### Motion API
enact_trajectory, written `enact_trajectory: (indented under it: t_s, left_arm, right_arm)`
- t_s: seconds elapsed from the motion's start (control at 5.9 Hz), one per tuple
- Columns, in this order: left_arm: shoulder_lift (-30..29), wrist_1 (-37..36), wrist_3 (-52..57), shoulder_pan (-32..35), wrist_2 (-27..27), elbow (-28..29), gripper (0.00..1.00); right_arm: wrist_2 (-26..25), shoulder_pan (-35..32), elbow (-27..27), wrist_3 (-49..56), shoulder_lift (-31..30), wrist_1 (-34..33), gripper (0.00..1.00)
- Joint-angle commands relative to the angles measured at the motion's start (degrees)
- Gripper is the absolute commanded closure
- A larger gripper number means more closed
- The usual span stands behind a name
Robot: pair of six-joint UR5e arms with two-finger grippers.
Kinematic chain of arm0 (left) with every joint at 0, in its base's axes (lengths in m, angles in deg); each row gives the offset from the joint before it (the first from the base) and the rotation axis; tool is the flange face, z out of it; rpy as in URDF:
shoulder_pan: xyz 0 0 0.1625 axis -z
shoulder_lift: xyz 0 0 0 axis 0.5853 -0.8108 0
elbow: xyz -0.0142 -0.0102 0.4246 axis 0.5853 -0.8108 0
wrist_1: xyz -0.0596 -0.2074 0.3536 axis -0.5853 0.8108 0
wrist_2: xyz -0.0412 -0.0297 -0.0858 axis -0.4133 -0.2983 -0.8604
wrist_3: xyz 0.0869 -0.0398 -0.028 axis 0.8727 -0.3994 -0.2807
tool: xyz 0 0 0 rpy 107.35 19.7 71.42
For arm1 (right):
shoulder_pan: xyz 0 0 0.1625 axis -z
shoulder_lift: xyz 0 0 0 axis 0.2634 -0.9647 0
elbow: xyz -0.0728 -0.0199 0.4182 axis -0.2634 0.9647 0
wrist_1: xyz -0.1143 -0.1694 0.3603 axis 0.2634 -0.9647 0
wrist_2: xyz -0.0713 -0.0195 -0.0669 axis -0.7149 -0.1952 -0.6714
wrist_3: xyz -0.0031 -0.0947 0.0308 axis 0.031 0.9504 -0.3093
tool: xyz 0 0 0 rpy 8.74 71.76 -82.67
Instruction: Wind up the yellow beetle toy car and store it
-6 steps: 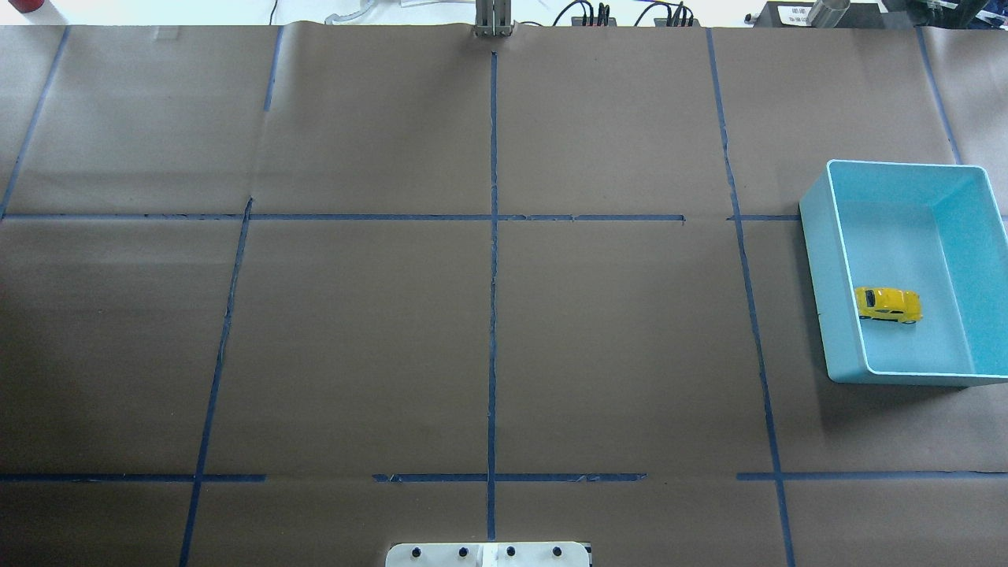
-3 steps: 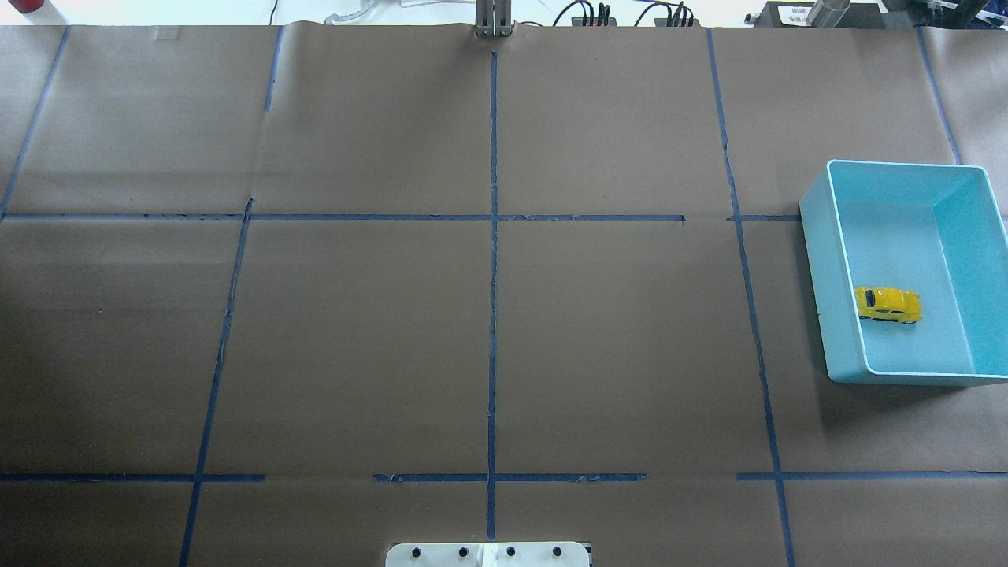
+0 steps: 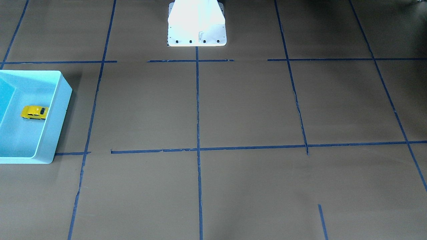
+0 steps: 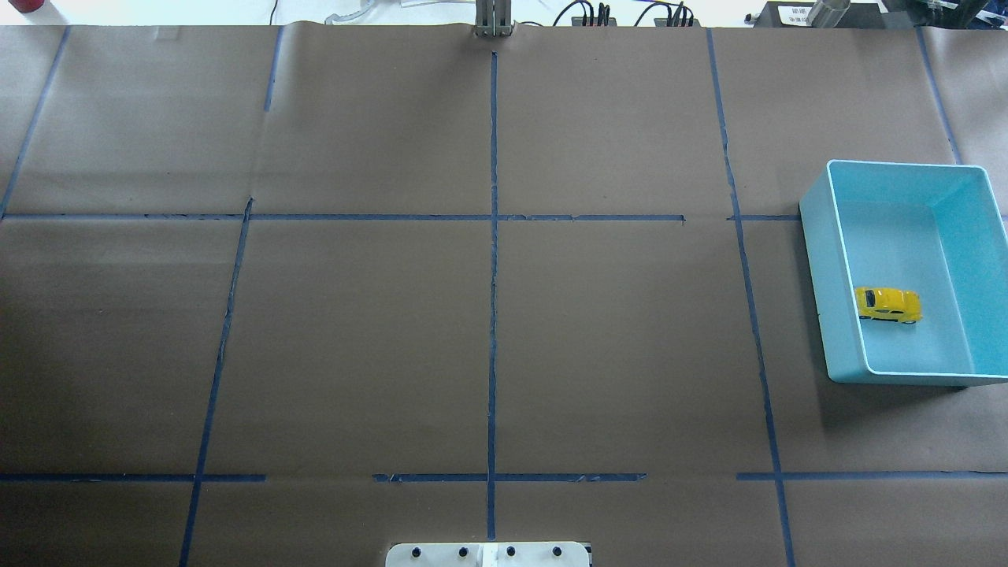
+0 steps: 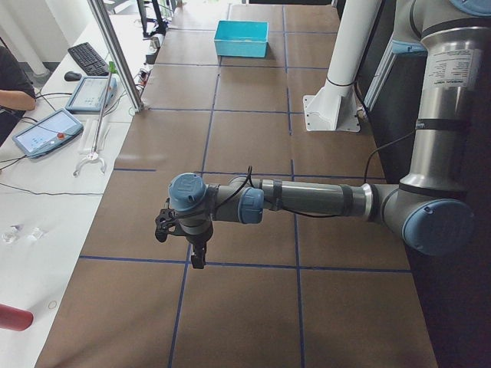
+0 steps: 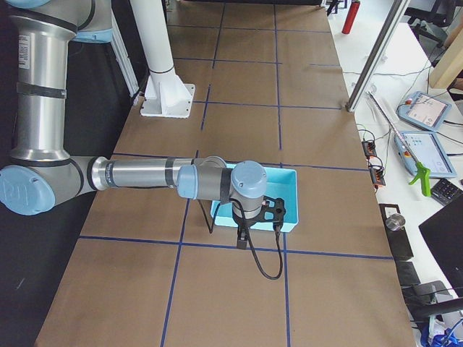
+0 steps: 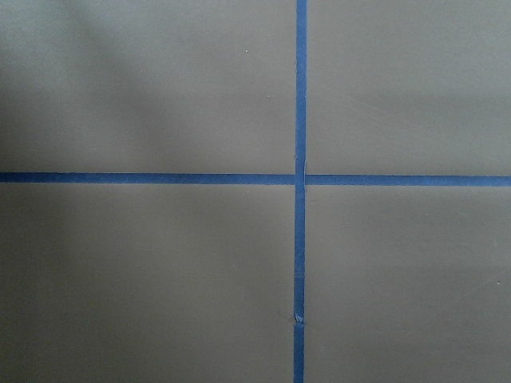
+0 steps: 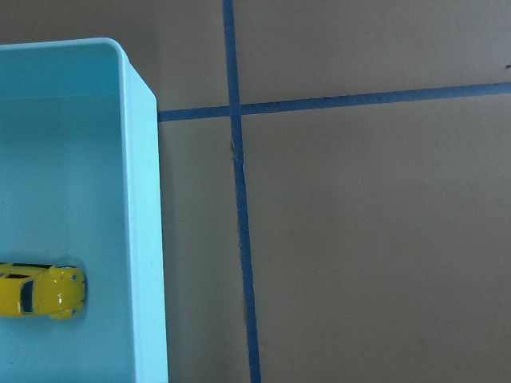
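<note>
The yellow beetle toy car point(image 4: 888, 304) sits on its wheels inside the light blue bin point(image 4: 819, 268), close to the bin's wall nearest the table's middle. It also shows in the front-facing view point(image 3: 34, 112) and in the right wrist view point(image 8: 40, 291). The right gripper point(image 6: 242, 242) hangs high over the table beside the bin point(image 6: 289, 195). The left gripper point(image 5: 198, 259) hangs over bare table far from the bin point(image 5: 242, 38). Both grippers show only in the side views, so I cannot tell whether they are open or shut.
Brown paper with blue tape lines point(image 4: 493, 315) covers the table. The robot's white base plate point(image 4: 488, 554) is at the near edge. Tablets, cables and a metal post point(image 5: 115, 54) stand along the operators' side.
</note>
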Motion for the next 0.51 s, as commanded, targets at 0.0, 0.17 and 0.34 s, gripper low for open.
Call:
enact_trajectory:
  t_s: [0.0,0.17,0.34]
  left_arm:
    - [0.0,0.0,0.0,0.0,0.1,-0.3,0.0]
    - [0.0,0.0,0.0,0.0,0.1,-0.3,0.0]
    - [0.0,0.0,0.0,0.0,0.1,-0.3,0.0]
  right_arm:
    - [-1.6,1.1,-1.5,1.4,0.0,-1.7,0.0]
    - [-2.4,1.1,-1.5,1.6,-0.2,-1.6,0.0]
    - [-2.5,1.1,-1.1,4.1,-0.6,-1.4,0.0]
